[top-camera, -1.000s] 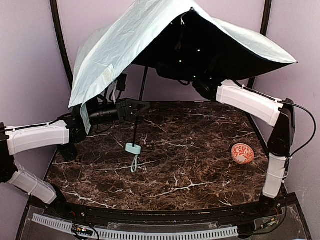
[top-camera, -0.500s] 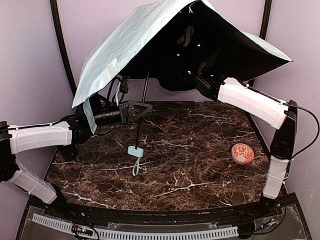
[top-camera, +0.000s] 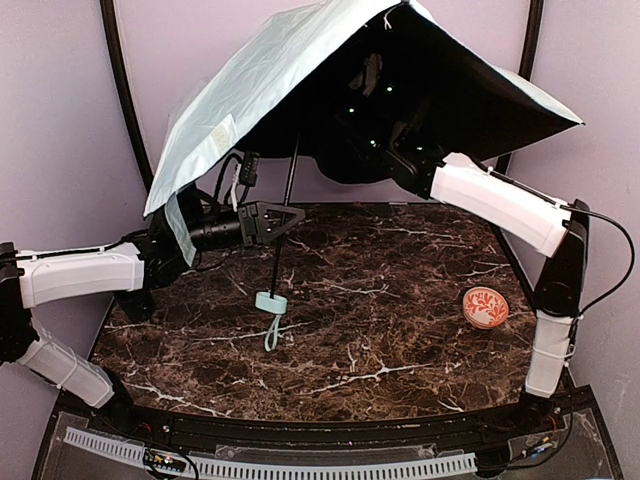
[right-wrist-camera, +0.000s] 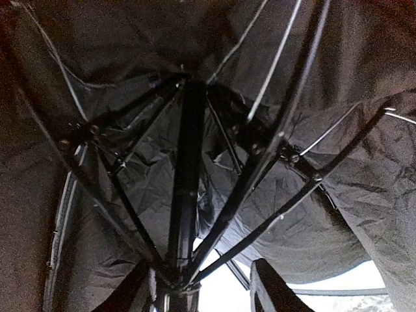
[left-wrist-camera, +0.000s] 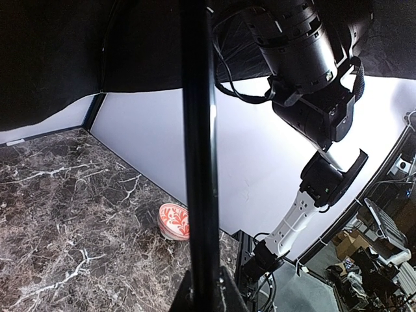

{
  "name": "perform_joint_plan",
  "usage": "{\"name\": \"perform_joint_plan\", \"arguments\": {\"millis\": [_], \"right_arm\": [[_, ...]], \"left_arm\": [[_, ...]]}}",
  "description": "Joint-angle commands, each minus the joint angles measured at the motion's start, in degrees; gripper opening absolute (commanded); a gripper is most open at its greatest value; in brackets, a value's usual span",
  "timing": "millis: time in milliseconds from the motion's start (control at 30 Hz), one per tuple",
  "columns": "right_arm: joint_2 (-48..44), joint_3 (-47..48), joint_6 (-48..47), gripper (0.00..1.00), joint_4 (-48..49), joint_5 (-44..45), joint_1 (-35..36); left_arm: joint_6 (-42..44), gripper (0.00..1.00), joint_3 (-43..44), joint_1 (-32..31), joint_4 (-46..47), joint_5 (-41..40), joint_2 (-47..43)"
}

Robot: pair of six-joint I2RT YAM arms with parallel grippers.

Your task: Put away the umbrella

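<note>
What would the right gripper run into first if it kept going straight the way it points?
The right gripper points up into the umbrella. Its black ribs would come first, with the lining just behind. Depth is hard to judge.

Robot lab: walled test table (top-camera: 400,340)

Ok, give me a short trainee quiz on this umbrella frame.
1. True or false: the umbrella is folded shut.
2. Which gripper is shut on the shaft? A left, B right, C neither.
3. What lies on the right side of the table?
Key: 1 false, its canopy is spread. 2 A, the left gripper. 3 the bowl.
</note>
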Motion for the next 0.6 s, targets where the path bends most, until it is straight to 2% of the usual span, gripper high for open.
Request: {"name": "perform_joint_plan", "arguments": {"millis": [0,67,167,267,400,567], "right_arm": [[1.6,2.7,-0.9,0.48,-1.3,-0.9,0.1],[1.8,2.9,-0.6,0.46,-1.5,-1.4,0.1],[1.5,2.3,-0.6,0.27,-1.7,-1.1,0.0],[0.3,0.7,-1.2,0.16,-1.0,-0.7,-0.1],[0.3,0.3,-3.0,0.1,-3.8,-3.9,-0.1],[0.5,-3.6,-6.9,0.1,-9.2,-11.1,1.2]], "left_arm": [[2.4,0.0,0.7,-0.2,7.0,1.0,-1.2],[2.5,0.0,0.6,-0.3,7.1,0.9,-1.2],[2.6,0.0,0.6,-0.2,7.0,1.0,-1.2],[2.6,0.0,0.1,-0.3,7.1,0.6,-1.6],[4.1,0.0,-0.3,-0.2,7.7,0.1,-2.5],[10.3,0.0,1.2,1.1,9.6,-3.6,-4.3]]}}
